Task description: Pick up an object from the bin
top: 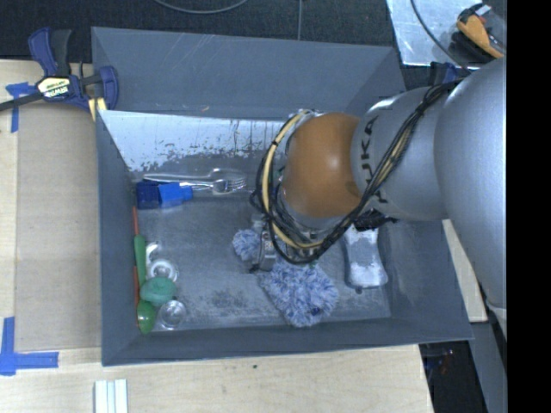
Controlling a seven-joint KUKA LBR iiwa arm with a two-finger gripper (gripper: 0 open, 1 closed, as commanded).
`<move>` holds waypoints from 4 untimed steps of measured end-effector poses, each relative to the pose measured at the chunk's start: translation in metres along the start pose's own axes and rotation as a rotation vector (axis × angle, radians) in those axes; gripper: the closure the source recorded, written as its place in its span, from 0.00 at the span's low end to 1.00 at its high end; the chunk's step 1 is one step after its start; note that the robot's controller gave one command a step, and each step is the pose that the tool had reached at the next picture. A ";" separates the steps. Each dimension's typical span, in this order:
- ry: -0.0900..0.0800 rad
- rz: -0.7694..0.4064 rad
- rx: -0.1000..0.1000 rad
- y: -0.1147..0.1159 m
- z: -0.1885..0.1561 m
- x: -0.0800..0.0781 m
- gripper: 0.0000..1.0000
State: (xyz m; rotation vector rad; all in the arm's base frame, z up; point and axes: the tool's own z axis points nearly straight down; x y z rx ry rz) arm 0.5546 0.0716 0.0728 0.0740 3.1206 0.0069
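My gripper (263, 255) sits low in the middle of the bin, mostly hidden beneath the arm's orange cover. It is down on a fuzzy blue-grey duster. One tuft of the duster (247, 244) sticks out to the gripper's left, and the larger tuft (299, 295) spreads just below it, toward the front wall. A whitish-grey oblong thing (364, 261) lies to the right of the gripper, partly under the arm.
A blue block (164, 195) with a clear plastic fork (205, 181) lies at the back left. Along the left wall are a green stick-like toy (141, 278), a teal lump (157, 291) and clear round pieces (172, 311). The arm covers the bin's right side.
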 end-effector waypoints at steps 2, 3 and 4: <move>0.000 0.001 0.000 0.000 -0.052 0.000 1.00; 0.000 0.002 -0.001 -0.001 -0.071 0.000 1.00; 0.000 0.003 -0.001 -0.001 -0.105 -0.001 1.00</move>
